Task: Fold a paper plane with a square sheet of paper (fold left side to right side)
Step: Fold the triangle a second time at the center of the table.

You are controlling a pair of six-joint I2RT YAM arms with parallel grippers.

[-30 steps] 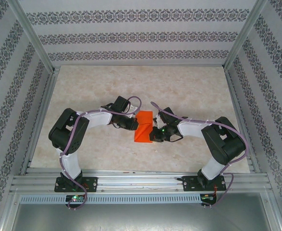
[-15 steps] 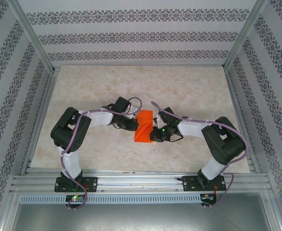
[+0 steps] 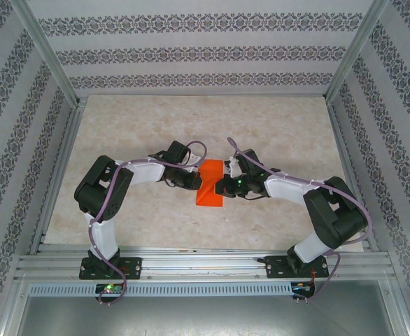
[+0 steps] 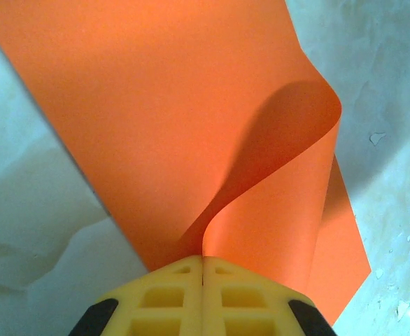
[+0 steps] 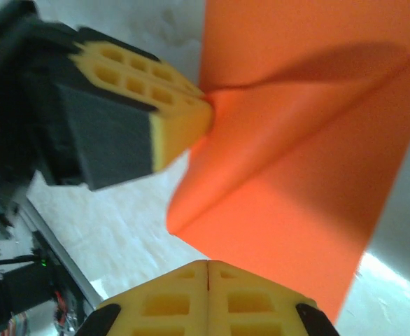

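Eyes on the square sheet of paper [image 3: 208, 196], mid-bench [image 3: 275, 126] between the arms — one side curled up in a loose loop, no crease pressed there yet. Pinched at the edge by the left gripper [image 4: 203, 269], clamped tight. Closed too at the right gripper [image 5: 208, 269], just beside the sheet — cannot tell about a hold. Early going, nearly every fold left.

Your square sheet of paper [image 3: 210, 187] was plain bright orange, thin and unmarked. It lay near the middle of the table [image 3: 275, 133] and showed from above as a narrow strip, longer front to back. Close up it was not flat: one side rose off the lower layer and curled over in a soft, uncreased loop, drawn to a pinched point.
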